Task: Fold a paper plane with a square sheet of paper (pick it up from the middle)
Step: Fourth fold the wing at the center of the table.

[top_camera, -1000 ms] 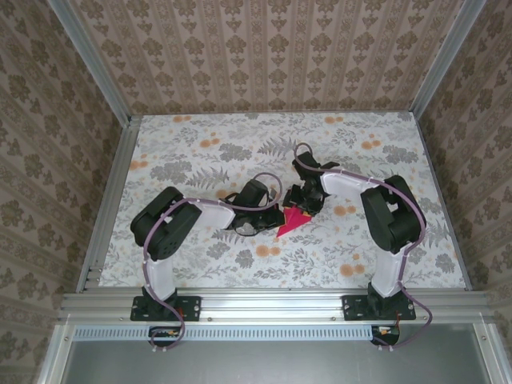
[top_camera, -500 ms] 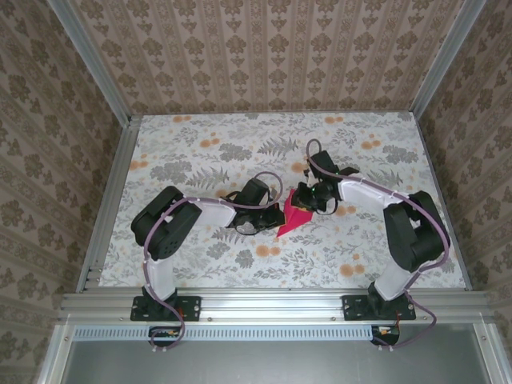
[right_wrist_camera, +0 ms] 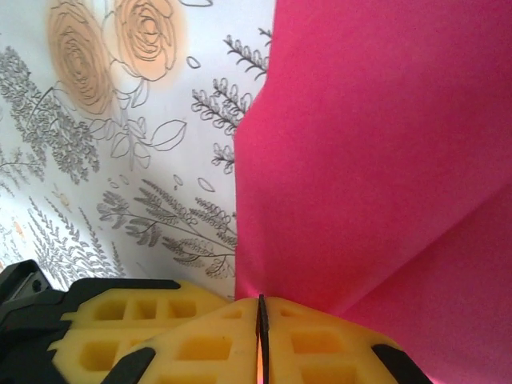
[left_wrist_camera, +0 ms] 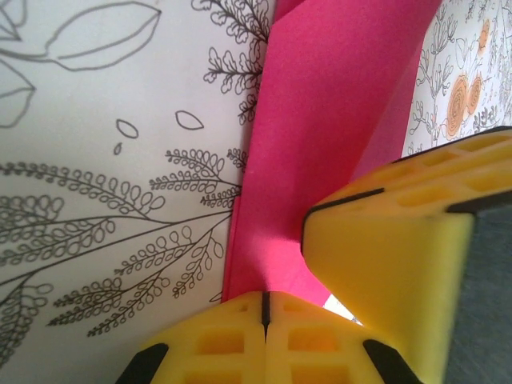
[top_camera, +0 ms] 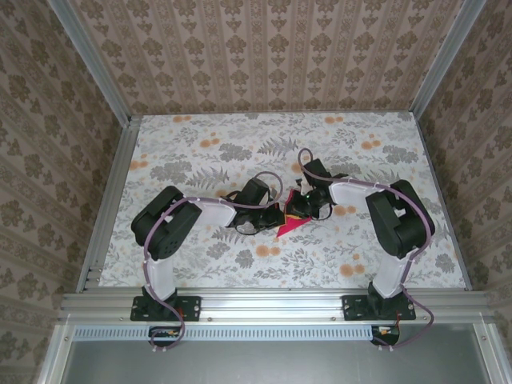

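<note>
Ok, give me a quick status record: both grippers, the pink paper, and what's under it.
left gripper: shut, pads pinching an edge of the pink paper
right gripper: shut, pads pinching the pink paper beside a crease
pink paper: folded, not a flat square; held by both grippers near mid-table, a pointed end toward the arm bases
lifted or resting: cannot tell
surface: floral tablecloth
fold stage: partway; finished plane shape not confirmed
</note>
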Motion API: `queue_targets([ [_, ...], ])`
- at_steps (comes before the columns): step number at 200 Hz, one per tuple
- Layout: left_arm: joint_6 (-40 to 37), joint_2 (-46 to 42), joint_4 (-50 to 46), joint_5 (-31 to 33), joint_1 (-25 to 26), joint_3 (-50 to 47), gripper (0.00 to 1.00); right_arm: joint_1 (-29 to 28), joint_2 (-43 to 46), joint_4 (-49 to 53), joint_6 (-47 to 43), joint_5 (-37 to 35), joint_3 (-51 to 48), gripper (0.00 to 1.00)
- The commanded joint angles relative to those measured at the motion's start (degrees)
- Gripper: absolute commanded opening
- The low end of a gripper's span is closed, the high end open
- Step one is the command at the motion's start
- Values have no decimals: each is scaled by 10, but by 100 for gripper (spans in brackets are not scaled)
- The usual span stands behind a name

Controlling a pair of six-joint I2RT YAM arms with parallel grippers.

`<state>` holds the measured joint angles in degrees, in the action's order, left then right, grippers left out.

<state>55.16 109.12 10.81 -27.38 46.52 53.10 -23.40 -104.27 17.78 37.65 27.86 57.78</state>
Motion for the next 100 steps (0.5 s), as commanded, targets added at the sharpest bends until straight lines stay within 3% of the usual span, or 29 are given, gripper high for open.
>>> queue_targets([
  [1,0,38,-84,22,3,-9,3,1,-23,-1,-10,-6,-5,11],
  [100,3,37,-111,22,1,-14,3,23,-39,14,-49,-8,28,12],
])
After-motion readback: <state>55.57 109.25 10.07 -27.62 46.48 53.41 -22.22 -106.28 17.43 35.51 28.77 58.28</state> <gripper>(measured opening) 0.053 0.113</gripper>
